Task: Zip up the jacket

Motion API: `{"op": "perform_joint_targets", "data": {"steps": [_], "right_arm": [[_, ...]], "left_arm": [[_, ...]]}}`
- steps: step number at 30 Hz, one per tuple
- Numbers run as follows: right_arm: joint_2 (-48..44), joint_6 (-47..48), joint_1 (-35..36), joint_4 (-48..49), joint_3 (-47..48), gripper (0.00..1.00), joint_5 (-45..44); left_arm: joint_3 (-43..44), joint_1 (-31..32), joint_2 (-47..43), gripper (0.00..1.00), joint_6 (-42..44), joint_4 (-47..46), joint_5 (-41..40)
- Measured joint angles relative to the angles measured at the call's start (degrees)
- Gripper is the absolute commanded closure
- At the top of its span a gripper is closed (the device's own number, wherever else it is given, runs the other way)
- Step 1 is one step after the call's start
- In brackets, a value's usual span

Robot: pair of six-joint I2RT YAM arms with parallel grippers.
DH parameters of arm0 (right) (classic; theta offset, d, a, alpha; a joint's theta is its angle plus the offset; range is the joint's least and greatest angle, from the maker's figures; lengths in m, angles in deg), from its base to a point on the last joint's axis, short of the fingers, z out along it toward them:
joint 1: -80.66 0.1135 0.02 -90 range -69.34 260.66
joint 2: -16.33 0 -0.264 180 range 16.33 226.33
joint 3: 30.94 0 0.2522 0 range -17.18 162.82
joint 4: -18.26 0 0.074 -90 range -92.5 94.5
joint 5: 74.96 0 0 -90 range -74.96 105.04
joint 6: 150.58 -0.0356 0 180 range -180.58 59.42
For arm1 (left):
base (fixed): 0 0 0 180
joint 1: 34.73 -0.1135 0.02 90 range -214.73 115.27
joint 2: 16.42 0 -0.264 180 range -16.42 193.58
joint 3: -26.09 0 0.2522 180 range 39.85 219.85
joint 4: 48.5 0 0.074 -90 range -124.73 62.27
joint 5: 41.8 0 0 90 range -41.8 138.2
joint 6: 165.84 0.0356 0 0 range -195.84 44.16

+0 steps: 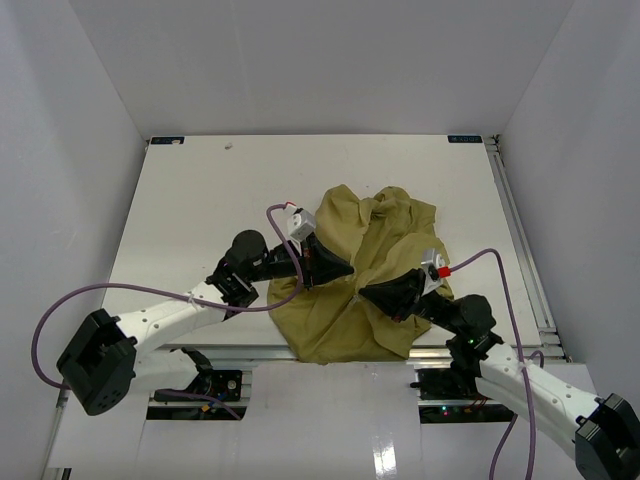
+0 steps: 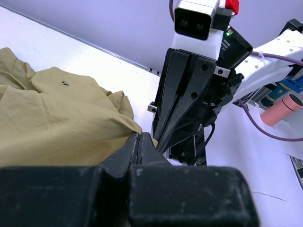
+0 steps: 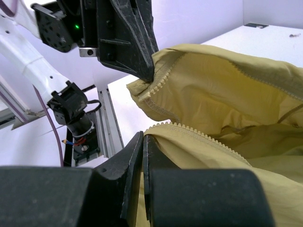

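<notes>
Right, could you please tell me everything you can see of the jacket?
The jacket is a mustard-khaki garment of thin, soft-looking fabric, lying crumpled on the white table, right of centre. Its front is unzipped: two edges lined with pale zipper teeth stand apart. The left gripper is shut on the end of the upper edge, holding it raised. The right gripper is closed at the end of the lower edge, apparently pinching it. No slider is visible.

We see a white worktop; a crumpled mustard jacket lies on it, right of centre, bunched in folds, reaching the near edge.
</notes>
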Motion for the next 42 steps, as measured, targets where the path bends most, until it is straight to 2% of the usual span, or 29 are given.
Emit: {"op": "perform_joint_targets", "data": {"steps": [4, 16, 18, 22, 23, 29, 35, 39, 42], "right_arm": [[-0.13, -1.70, -0.01, 2.53, -0.28, 0.92, 1.03], [-0.19, -5.58, -0.03, 7.27, -0.30, 0.92, 1.87], [0.18, -6.24, -0.03, 8.68, -0.30, 0.92, 1.85], [0.90, -7.17, -0.03, 10.05, -0.30, 0.92, 1.85], [1.02, -7.38, -0.03, 10.09, -0.30, 0.92, 1.85], [-3.67, -6.91, -0.03, 5.14, -0.32, 0.92, -2.67], [-10.54, -5.59, -0.03, -3.18, -0.32, 0.92, -10.24], [-12.86, -5.15, -0.03, -10.27, -0.32, 0.92, -14.74], [-14.65, -4.61, -0.03, -15.39, -0.31, 0.92, -17.72]], "left_arm": [[-1.41, 0.00, -0.28, 1.00, -1.27, -3.01, 0.10], [-4.15, -0.04, 0.98, 1.00, -5.98, -13.69, 2.71], [-4.79, -0.04, 0.88, 0.93, -6.44, -15.21, 2.91], [-5.15, -0.06, 0.85, 0.69, -7.09, -16.45, 3.50], [-5.15, -0.06, 0.85, 0.66, -7.13, -16.45, 3.63], [-7.58, -0.07, -4.25, 0.66, -3.24, -9.02, -2.04], [-8.15, -0.11, -7.70, 0.65, 0.21, 3.18, -11.82], [-7.60, -0.11, -5.81, 0.62, 0.57, 12.60, -18.34], [-6.30, -0.11, -0.47, 0.62, 0.35, 17.23, -22.05]]}}
